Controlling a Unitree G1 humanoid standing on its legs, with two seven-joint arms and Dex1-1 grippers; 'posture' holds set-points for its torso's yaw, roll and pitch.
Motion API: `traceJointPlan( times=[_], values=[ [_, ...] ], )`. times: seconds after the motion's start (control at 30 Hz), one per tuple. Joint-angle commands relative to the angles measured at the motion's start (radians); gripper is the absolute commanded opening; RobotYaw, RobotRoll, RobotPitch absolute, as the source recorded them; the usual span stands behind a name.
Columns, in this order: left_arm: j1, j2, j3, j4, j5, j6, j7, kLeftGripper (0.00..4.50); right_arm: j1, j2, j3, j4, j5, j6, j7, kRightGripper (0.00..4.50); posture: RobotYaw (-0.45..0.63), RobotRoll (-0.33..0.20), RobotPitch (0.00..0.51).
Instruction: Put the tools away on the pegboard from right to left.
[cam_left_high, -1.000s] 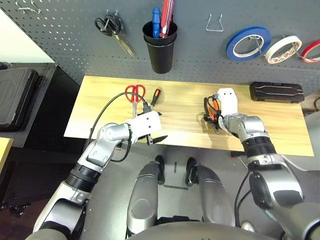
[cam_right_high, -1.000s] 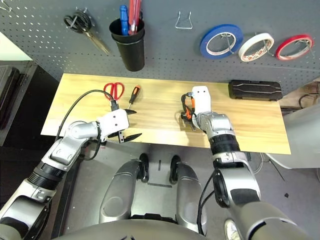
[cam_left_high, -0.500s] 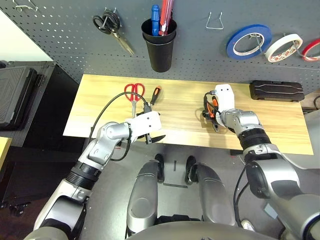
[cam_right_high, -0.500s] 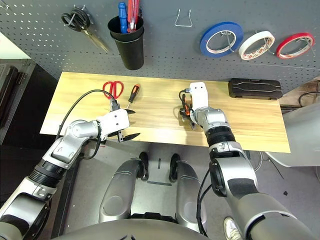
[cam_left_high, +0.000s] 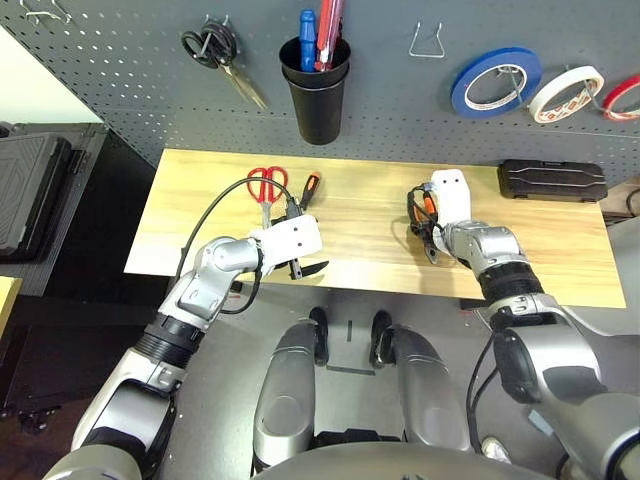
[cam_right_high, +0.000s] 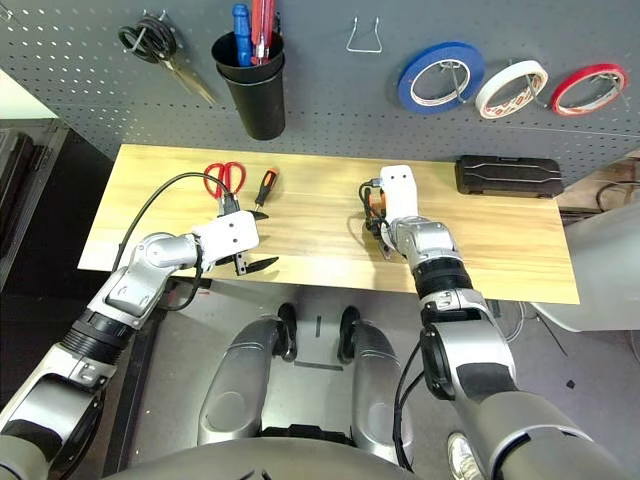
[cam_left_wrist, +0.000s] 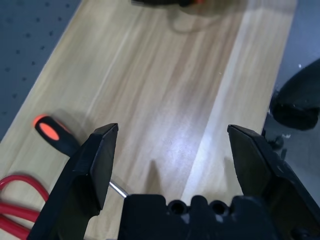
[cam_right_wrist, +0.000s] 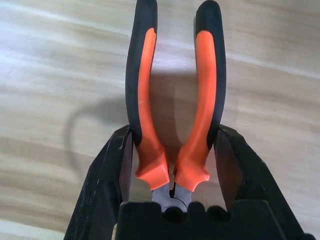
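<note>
R hand (cam_right_wrist: 172, 165) straddles pliers (cam_right_wrist: 172, 95) lying flat on table (cam_left_high: 360, 235), right of centre; fingers touching handles near pivot, grip not firm yet. Risk: handles squeeze shut, pliers slip. L hand (cam_left_wrist: 172, 155) wide apart, empty.

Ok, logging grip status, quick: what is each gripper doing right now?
Left gripper: open, holding nothing, above the table.
Right gripper: fingers against both handles of the pliers, which lie on the table.

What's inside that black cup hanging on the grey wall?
Blue and red handles stick up out of the black cup on the pegboard. Their lower ends are hidden by the cup's wall.
</note>
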Motion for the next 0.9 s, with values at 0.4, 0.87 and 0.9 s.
traceJointPlan(
  times=[0.4,0.87,0.9],
  values=[
    [0.117,-0.075,0.184,-0.325,-0.315,0.096,0.013,4.5,0.317,-0.114,0.005,-0.513,0.061,-0.284,0.218,2.57,0.2,0.0,0.297],
    [0.133,-0.223,0.272,-0.455,-0.505,0.041,0.104,4.5,0.38,-0.147,-0.034,-0.555,0.081,-0.544,0.266,2.57,0.21,0.0,0.235],
    [0.134,-0.232,0.272,-0.459,-0.514,0.037,0.109,4.5,0.376,-0.139,-0.044,-0.557,0.09,-0.59,0.267,2.57,0.21,0.0,0.234]
  ],
)
